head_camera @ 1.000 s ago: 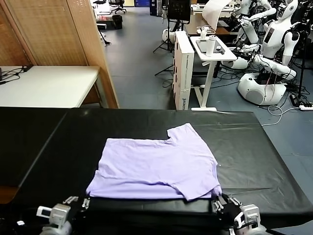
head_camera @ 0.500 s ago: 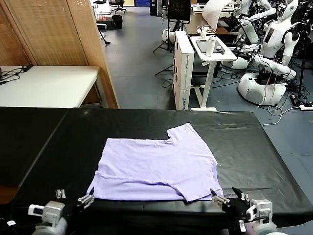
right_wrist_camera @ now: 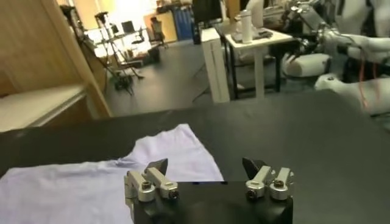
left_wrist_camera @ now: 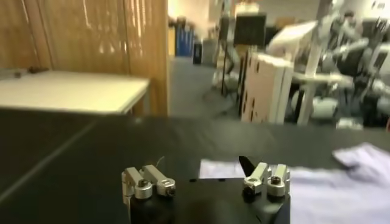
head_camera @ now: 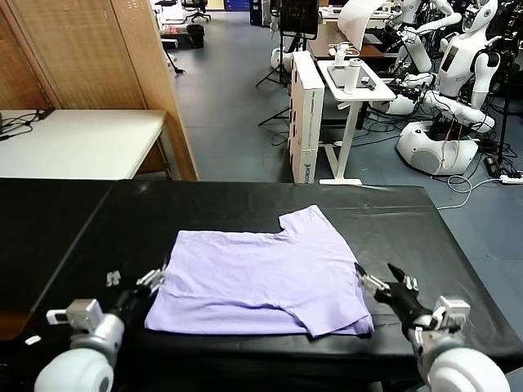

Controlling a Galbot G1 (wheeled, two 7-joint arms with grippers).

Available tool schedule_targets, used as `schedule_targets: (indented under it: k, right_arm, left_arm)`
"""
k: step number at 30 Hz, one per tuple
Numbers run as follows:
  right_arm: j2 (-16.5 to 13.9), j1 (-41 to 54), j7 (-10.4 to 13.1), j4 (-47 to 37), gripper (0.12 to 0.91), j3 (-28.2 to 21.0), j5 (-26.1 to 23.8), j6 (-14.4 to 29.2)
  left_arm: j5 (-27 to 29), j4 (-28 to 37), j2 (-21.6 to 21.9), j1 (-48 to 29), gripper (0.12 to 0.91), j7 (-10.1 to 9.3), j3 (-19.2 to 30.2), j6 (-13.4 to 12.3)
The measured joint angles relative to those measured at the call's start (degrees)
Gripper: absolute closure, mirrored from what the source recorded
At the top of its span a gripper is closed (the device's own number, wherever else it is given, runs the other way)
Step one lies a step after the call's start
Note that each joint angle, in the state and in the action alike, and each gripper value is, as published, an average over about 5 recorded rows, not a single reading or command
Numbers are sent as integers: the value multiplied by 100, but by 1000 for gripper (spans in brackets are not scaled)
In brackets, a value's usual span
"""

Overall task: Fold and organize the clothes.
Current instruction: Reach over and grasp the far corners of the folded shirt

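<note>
While no writing is legible, the lavender T-shirt (head_camera: 261, 282) lies between the wide-spread left hand (head_camera: 135, 282) and right hand (head_camera: 382, 279).

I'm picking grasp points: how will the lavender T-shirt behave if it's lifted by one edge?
The T-shirt lies flat with soft creases, so it will likely droop and unfold. It looks thin, so probably light. On the smooth black table, it may slide when pushed.

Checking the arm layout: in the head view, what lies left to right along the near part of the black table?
Left gripper → lavender T-shirt → right gripper, all over the black table.
</note>
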Motion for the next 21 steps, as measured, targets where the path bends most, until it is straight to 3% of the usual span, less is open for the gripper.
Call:
schedule_targets:
  k: [4, 10, 16, 21]
  right_arm:
    - [61, 670, -84, -455, 118, -430, -55, -172]
    - [307, 1581, -571, -1250, 118, -1043, -513, -32]
    - [585, 2265, -749, -2138, 118, -1430, -995, 145]
    - [846, 2681, -733, -2737, 118, -1637, -1146, 59]
  left_arm:
    - [26, 452, 152, -389, 123, 28, 171, -282]
    - [292, 1228, 388, -970, 123, 70, 456, -456]
    - [557, 1832, 590, -1475, 123, 201, 743, -312]
    - [909, 2232, 702, -1854, 123, 340, 963, 16]
